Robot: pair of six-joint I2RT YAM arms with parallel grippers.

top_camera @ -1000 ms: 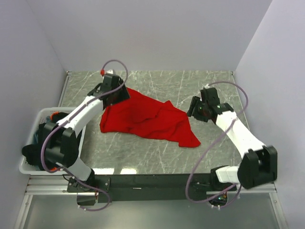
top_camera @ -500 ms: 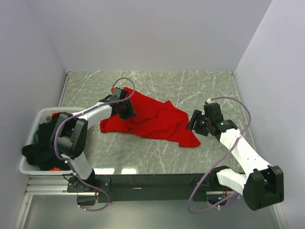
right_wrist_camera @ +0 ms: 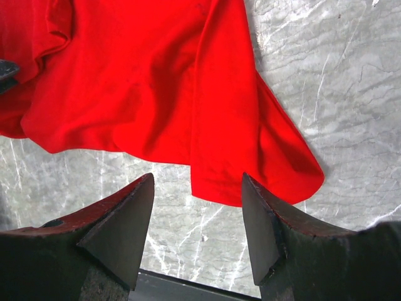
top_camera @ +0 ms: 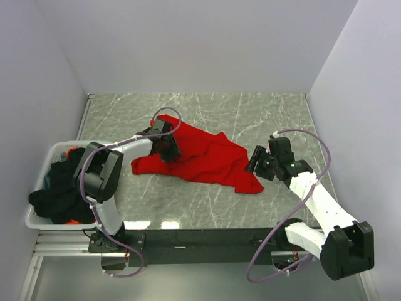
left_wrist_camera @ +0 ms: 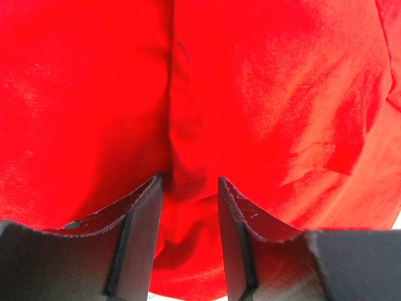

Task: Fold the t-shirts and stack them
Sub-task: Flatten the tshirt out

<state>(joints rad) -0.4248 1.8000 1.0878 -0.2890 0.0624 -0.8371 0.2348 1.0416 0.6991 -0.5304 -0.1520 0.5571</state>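
Shirt point(top_camera: 207, 160) lies far-left to near-right. Its far-left end: left hand point(left_wrist_camera: 190, 188) part open over fold. Near-right corner: right hand point(right_wrist_camera: 197, 180) open, just beside.

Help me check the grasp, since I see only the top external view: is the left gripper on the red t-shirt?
Observer: In the left wrist view, the left gripper straddles a raised crease of the red t-shirt. I cannot tell whether it is clamped.
Operator: And the right gripper?
Observer: Its wrist view shows the right gripper open, holding nothing.
Operator: Where is the cloth from there?
Observer: The shirt's corner lies on the table just ahead of its fingertips.
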